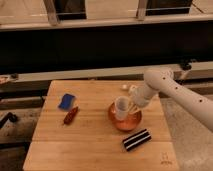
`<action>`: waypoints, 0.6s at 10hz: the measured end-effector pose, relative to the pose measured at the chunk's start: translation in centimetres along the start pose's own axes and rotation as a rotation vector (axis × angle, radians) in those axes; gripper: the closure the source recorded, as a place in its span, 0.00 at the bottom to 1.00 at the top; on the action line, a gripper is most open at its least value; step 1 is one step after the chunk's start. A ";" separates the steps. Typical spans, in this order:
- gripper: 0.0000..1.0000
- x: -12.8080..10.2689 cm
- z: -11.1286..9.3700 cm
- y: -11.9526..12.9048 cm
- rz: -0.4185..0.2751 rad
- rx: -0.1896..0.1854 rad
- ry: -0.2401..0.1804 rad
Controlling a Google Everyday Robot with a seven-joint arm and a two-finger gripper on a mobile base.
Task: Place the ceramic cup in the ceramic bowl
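Note:
The white ceramic cup [121, 107] is inside the orange ceramic bowl [125, 125] on the right half of the wooden table, roughly upright with its mouth facing up. My gripper [131, 106] comes in from the right on the white arm and is shut on the cup's right side. The cup's lower part is down in the bowl's hollow; I cannot tell whether it rests on the bottom.
A blue sponge-like block [66, 101] and a reddish-brown packet [70, 115] lie on the left of the table [90, 147]. A black-and-white striped packet [137, 139] lies just in front of the bowl. Small pale items [128, 88] sit behind it.

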 end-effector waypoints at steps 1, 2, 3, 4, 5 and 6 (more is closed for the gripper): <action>0.83 0.0 0.0 0.0 -0.001 0.002 0.000; 0.77 0.0 -0.1 0.1 -0.002 0.004 0.001; 0.71 0.0 -0.1 0.1 -0.004 0.007 0.001; 0.70 0.0 -0.2 0.1 -0.006 0.010 0.001; 0.70 0.0 -0.2 0.1 -0.008 0.012 0.001; 0.70 0.0 -0.2 0.2 -0.008 0.013 0.001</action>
